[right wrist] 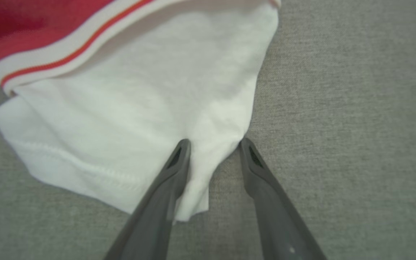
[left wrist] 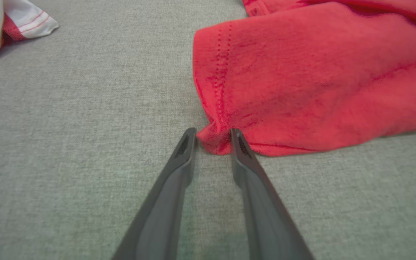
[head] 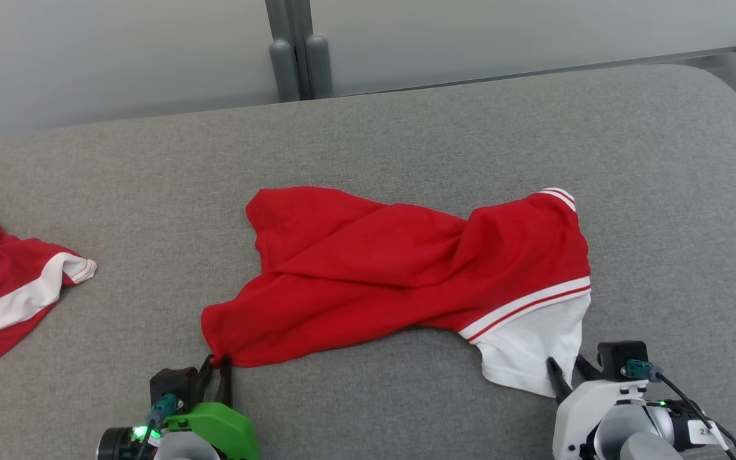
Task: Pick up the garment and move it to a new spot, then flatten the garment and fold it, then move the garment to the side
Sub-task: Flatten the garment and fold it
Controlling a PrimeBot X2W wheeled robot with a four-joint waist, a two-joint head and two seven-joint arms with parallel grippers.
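My left pincer (left wrist: 213,133) straddles the red corner (left wrist: 216,143) of the garment (head: 406,268), touching cloth; I cannot tell if it grips. My right pincer (right wrist: 215,142) stands released astride the white hem (right wrist: 121,119).

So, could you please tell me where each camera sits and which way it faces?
Head view: on the robot's head, facing forward and down at the red garment on the grey cushion; left gripper lower left, right gripper lower right.
Left wrist view: on the left wrist, looking along its two fingers, which straddle the garment's red corner.
Right wrist view: on the right wrist, looking along its two fingers at the garment's white corner.
Shared: head and left wrist views both show a second red-and-white garment at their left.
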